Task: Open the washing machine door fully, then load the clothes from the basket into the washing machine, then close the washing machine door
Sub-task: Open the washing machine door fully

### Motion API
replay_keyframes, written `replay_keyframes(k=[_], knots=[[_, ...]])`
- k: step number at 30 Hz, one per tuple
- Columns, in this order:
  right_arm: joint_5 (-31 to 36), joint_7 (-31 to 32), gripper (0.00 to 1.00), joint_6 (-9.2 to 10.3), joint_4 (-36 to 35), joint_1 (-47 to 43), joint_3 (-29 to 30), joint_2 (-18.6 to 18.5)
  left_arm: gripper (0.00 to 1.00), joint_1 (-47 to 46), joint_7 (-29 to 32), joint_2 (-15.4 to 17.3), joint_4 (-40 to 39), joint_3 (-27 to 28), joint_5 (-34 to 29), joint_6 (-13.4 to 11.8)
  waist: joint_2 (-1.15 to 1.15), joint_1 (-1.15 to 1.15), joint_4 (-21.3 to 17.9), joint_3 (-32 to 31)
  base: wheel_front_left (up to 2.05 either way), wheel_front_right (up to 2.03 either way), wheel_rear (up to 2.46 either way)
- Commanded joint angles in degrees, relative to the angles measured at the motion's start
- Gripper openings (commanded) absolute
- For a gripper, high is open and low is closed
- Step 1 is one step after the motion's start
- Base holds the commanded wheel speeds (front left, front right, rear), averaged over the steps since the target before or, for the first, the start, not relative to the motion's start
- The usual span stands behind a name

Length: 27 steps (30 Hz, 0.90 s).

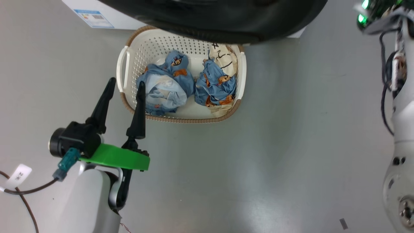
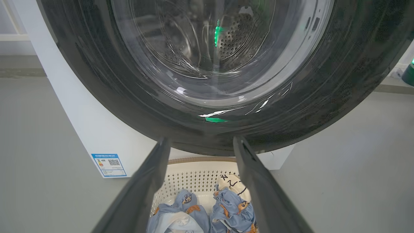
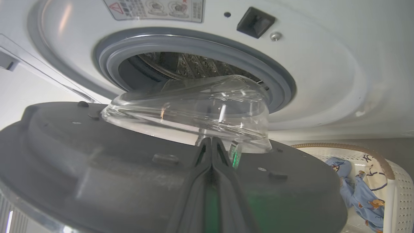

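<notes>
Opening the washing machine door [image 3: 97,168], first step and judged incomplete, with the right gripper [image 3: 212,142] pressed together, pinching nothing and set against the door's inner face just beside the glass bowl [image 3: 194,106], the door hanging part-open from the washing machine [image 3: 323,81] and overhanging the far end of the basket [image 1: 181,119]. Holding the left gripper [image 1: 126,81] spread wide and empty near the basket's left rim, close to the clothes [image 1: 168,87] lying in two bundles inside. Calling next, by judgement, for swinging the door fully clear of the basket before reaching down for the nearer bundle.
</notes>
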<state>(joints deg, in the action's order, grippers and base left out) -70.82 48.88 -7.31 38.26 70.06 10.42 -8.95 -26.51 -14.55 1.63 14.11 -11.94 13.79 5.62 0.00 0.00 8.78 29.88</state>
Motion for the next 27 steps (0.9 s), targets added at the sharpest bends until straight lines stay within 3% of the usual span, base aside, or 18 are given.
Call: replay_keyframes(k=[1, 15, 27], knots=[[-0.37, 1.53, 0.0, -0.18, -2.85, -1.51, -0.97, 3.18, 1.0, 0.87, -0.45, 1.25, -1.06, 1.67, 0.25, -0.54, 0.0, 0.0, -0.15, -0.46, 0.0, 0.0, 0.0], [-4.47, 6.76, 0.0, -0.18, -16.6, -17.86, -2.6, 6.01, 1.0, 4.22, -0.45, 1.25, -0.06, 2.71, -0.49, -0.3, 0.0, 0.0, -0.58, -5.79, 0.0, 0.0, 0.0], [-14.17, -2.7, 0.0, -0.18, -18.03, -29.46, -15.87, 6.06, 1.0, 7.54, -0.45, 1.25, 1.12, 2.24, -1.05, 0.0, 0.0, 0.0, -0.36, -11.67, 0.0, 0.0, 0.0]])
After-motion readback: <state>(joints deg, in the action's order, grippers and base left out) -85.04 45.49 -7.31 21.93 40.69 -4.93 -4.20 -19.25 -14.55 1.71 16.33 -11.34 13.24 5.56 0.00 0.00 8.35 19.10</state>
